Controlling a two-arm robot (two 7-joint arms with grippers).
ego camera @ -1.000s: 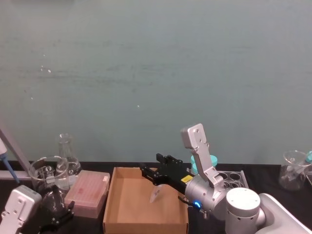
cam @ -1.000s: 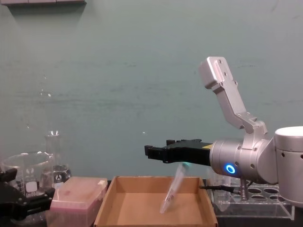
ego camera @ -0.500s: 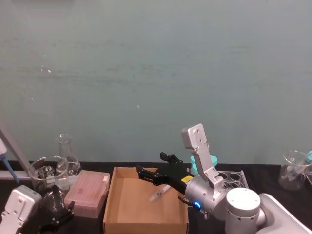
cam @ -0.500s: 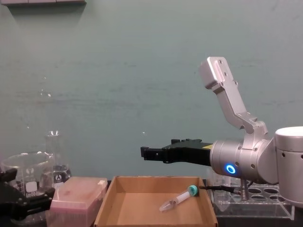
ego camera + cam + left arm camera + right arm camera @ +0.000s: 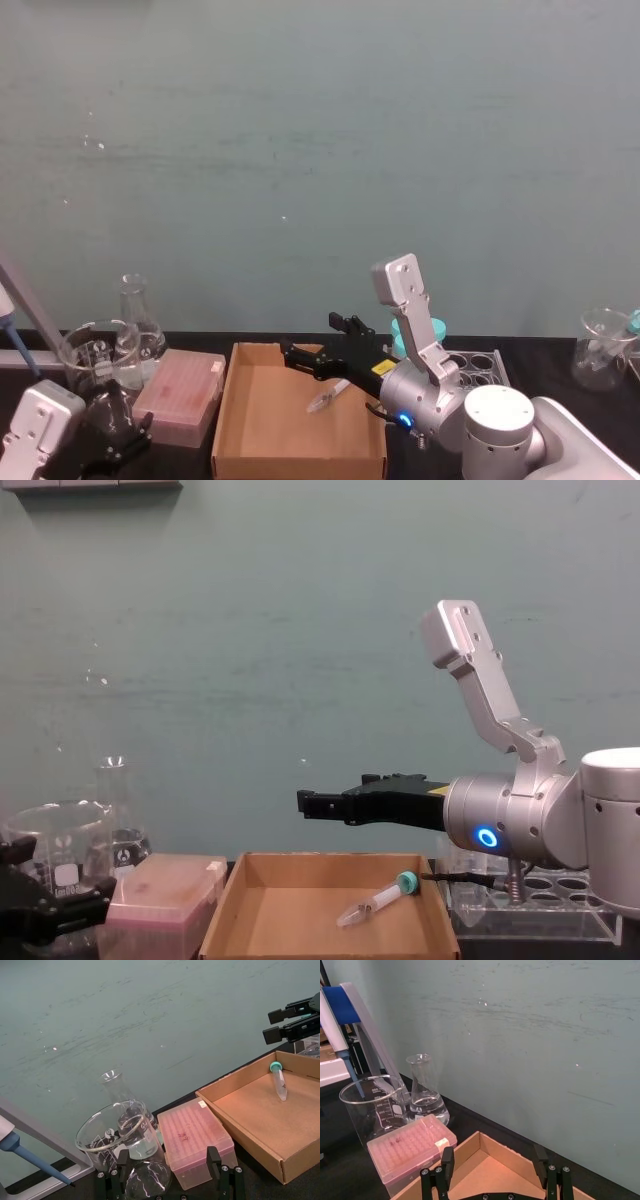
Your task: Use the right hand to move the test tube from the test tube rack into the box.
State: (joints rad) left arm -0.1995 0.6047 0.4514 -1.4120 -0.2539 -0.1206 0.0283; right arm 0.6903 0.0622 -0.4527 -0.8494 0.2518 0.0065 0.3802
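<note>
The test tube (image 5: 378,900) lies flat on the floor of the box (image 5: 224,912), its teal cap toward the rack side; it also shows in the head view (image 5: 328,396) and the left wrist view (image 5: 279,1081). My right gripper (image 5: 305,802) hovers above the box, open and holding nothing, its fingers spread over the box's far part (image 5: 310,337) (image 5: 492,1160). The clear test tube rack (image 5: 530,900) stands just right of the box, behind my right arm. At the lower left my left gripper (image 5: 115,440) rests open near the glassware.
A pink tip box (image 5: 180,395) sits against the box's left wall. Beyond it stand a beaker (image 5: 95,355), a conical flask (image 5: 135,310) and a pipette stand (image 5: 350,1025). Another beaker (image 5: 600,345) stands far right, and wide teal-capped tubes (image 5: 405,335) stand in the rack.
One second ago the tube hung tilted under the right gripper; the fingers opened and it fell flat into the box. Nothing has moved in the last half second.
</note>
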